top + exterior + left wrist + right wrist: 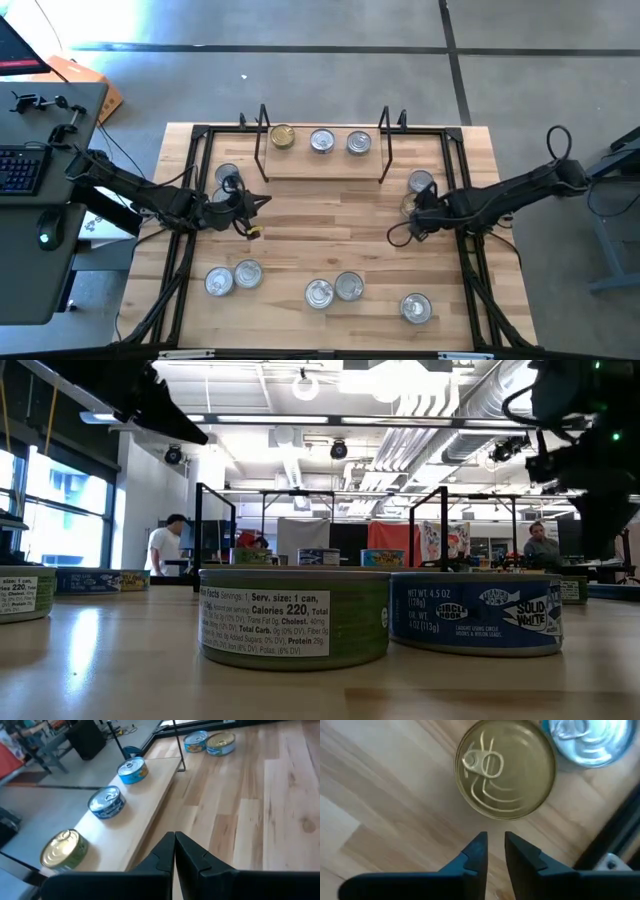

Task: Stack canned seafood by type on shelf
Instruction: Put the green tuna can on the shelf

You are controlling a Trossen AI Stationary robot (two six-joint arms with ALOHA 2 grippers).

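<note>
Hovering: right gripper (pixel 494 851), jaws slightly apart, empty, above gold-lidded round metal tin (pixel 506 767), frame right; left gripper (pixel 174 851) closed, empty.

**Tin and wood colours**

On the pale-wood shelf (pixel 150 785) stand a gold-lidded, green-sided tin (pixel 63 850) and two silver-lidded blue tins (pixel 106 801). Beside the shelf, on the striped light-wood bench (pixel 380 795), lies a gold tin (pixel 506 766) touching a silver one (pixel 592 740).

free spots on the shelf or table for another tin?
The shelf is bare along its front edge, in front of the gold tin and two silver-lidded tins. The table is bare mid-board between both arms. It is crowded along the front row of tins and near the right gripper.
</note>
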